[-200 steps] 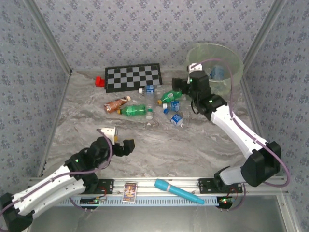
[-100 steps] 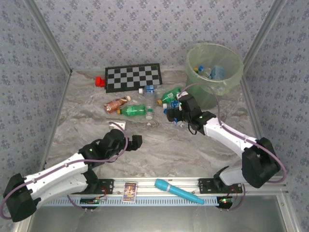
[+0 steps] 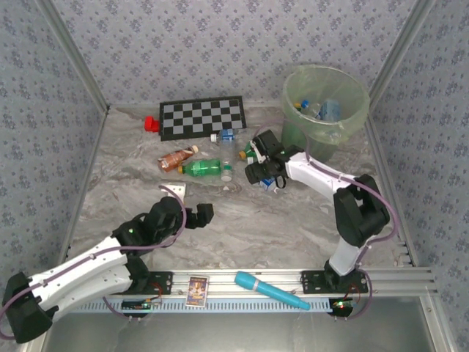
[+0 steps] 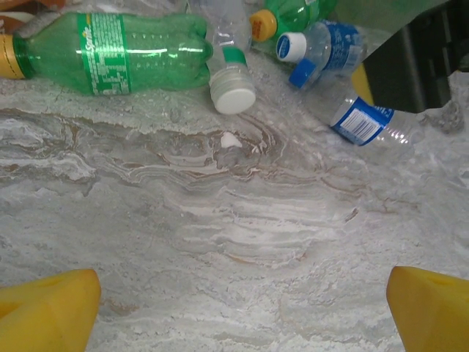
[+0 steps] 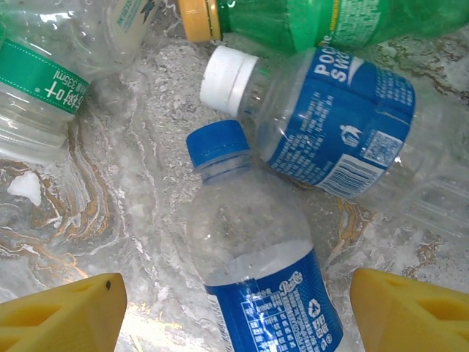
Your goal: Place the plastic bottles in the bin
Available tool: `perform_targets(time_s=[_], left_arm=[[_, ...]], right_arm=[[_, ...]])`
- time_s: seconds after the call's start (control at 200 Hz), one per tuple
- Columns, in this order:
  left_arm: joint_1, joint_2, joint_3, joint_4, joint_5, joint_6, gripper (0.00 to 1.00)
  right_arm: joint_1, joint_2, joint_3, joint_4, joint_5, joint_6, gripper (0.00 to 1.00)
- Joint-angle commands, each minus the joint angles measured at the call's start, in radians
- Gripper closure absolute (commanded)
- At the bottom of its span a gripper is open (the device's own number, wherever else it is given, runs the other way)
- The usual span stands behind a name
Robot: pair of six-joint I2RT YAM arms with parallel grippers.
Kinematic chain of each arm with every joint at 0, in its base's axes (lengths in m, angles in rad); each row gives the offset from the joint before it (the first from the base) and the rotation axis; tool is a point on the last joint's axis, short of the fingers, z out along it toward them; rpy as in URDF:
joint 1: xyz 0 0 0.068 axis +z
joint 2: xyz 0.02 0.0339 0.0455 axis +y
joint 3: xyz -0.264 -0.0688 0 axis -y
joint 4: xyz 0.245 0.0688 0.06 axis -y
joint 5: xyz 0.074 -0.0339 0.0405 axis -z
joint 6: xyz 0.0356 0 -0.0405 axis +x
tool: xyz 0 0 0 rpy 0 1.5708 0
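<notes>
Several plastic bottles lie in a cluster mid-table: a brown one [image 3: 176, 158], a green one [image 3: 201, 168] and a blue-labelled one [image 3: 226, 136]. My right gripper [image 3: 265, 176] is low over the cluster's right end. It stands open astride a clear bottle with a blue cap [image 5: 256, 257], with a gap on each side. Beside that lie a white-capped bottle with a blue label [image 5: 330, 125] and a green bottle [image 5: 308, 18]. My left gripper [image 3: 196, 215] is open above bare table, short of the green Sprite bottle [image 4: 124, 44]. The bin [image 3: 344, 128] stands at the back right, with bottles inside.
A chessboard [image 3: 204, 116] and a red block [image 3: 152, 123] lie at the back. On the front rail rest a turquoise tube [image 3: 271, 290] and a small card [image 3: 196, 290]. Patterned walls close in the left, back and right sides.
My right arm swung down from the bin to the bottle cluster, and its jaws have narrowed a little. My left arm moved only slightly forward and to the right, toward the bottles.
</notes>
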Motion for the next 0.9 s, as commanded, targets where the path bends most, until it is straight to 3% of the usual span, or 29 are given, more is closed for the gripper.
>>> perform_targets(time_s=[0.0, 0.26, 0.645, 0.895], left_arm=[[0.01, -0.031, 0.004, -0.016, -0.016, -0.011, 0.0], [0.021, -0.108, -0.03, -0.039, -0.015, -0.013, 0.0], [0.04, -0.238, -0.068, -0.101, -0.01, -0.019, 0.0], [0.054, -0.264, -0.064, -0.124, -0.002, -0.013, 0.0]], right_arm=[[0.007, 0.071, 0.102, -0.188, 0.029, -0.038, 0.2], [0.056, 0.239, 0.288, -0.397, 0.132, -0.115, 0.17], [0.066, 0.402, 0.404, -0.48, 0.166, -0.165, 0.16], [0.069, 0.449, 0.43, -0.48, 0.142, -0.18, 0.24]])
